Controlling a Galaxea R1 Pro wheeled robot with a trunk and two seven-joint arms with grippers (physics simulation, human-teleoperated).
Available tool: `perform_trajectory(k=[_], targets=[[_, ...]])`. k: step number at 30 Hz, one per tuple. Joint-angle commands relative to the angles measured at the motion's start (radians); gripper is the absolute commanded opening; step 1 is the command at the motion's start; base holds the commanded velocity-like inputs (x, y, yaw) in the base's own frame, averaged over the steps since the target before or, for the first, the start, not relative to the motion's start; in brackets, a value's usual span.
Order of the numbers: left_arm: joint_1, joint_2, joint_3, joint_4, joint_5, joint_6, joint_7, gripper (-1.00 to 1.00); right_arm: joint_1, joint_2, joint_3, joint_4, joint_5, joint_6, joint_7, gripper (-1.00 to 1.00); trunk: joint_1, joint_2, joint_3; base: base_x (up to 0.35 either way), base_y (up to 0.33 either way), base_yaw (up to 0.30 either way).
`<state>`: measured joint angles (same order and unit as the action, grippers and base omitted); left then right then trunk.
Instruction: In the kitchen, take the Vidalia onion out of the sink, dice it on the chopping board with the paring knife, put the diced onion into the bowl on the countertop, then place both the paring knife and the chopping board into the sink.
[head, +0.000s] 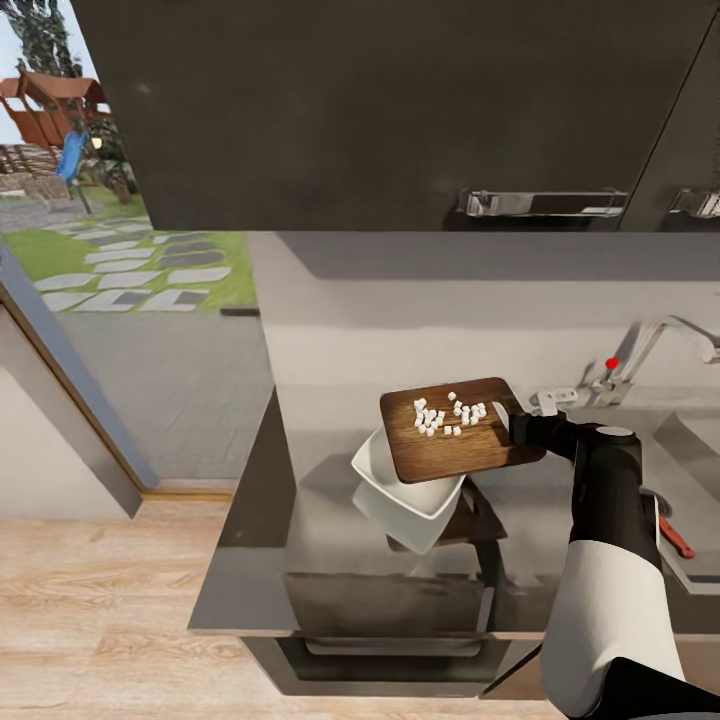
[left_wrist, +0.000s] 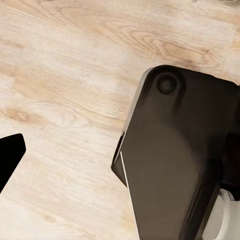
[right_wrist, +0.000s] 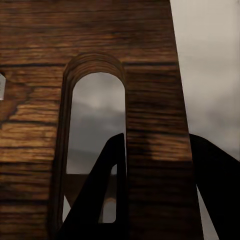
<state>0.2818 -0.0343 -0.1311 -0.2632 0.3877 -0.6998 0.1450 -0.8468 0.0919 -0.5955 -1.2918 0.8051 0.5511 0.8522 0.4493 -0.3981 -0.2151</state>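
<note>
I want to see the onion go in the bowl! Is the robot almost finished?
Partway. The onion is already diced: white cubes lie on the chopping board. The right gripper holds the board lifted over the white bowl, one finger through its handle slot. Nothing shows in the bowl yet. Left: tip the cubes in, then put the board and the paring knife in the sink.

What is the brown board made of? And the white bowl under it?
The board looks like dark wood: grain lines run across it, clear in the right wrist view. Finish seems smooth and slightly glossy. The bowl looks like glazed ceramic, plain white and smooth, though plastic could look the same here.
</note>
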Motion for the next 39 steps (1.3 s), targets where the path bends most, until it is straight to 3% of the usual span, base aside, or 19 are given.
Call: perform_trajectory(k=[1,39], targets=[[0.0,0.001,-0.009,-0.002,0.002,-0.001,0.01,1.0,-0.001,0.001,-0.003,-0.001,0.006,0.003,0.008,-1.0,0.001,-0.002,0.0,0.0,0.0,0.0],[0.0,0.001,-0.009,-0.002,0.002,-0.001,0.01,1.0,-0.001,0.0,-0.002,-0.001,0.006,0.0,0.004,-1.0,0.001,-0.002,0.06,0.0,0.0,0.0]])
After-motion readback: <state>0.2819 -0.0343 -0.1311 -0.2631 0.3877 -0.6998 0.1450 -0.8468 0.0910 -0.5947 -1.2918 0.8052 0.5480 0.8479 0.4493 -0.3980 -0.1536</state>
